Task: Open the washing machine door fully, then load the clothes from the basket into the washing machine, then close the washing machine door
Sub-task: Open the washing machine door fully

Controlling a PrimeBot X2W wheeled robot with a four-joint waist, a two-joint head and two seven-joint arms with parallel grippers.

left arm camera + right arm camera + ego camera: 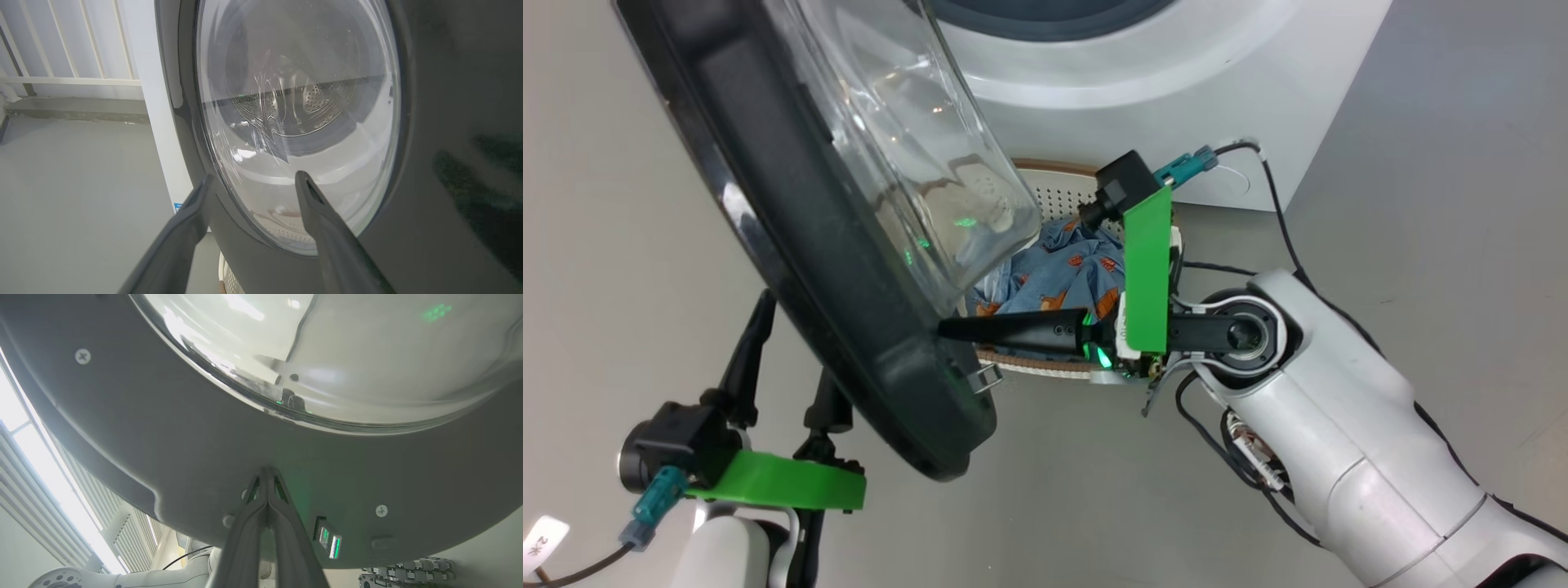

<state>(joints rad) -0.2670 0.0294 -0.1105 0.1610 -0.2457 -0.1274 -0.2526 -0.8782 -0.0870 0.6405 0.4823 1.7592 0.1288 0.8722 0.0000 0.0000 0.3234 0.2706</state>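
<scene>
Beside the white front of the washing machine, the washing machine door is standing partly swung out. By my reading the robot is working on the first step, getting it fully open. The right tool, fingers pressed together with nothing between them, is pointing its tip at the door's inner face, on the black rim close to the metal latch hook, and it is looking to be in contact there. The left tool is hanging on the outer side with its fingers spread wide, one beside the door's edge and one before the glass; whether it is touching I cannot tell. The basket is sitting just in front of the machine, behind the door, with the clothes lying in it, not yet loaded. The next move is probably calling for a steady outward push along the hinge's arc, with the left tool getting clear of the swing. Everything is resting on a smooth grey floor, and a pale railing is showing beyond the machine.
</scene>
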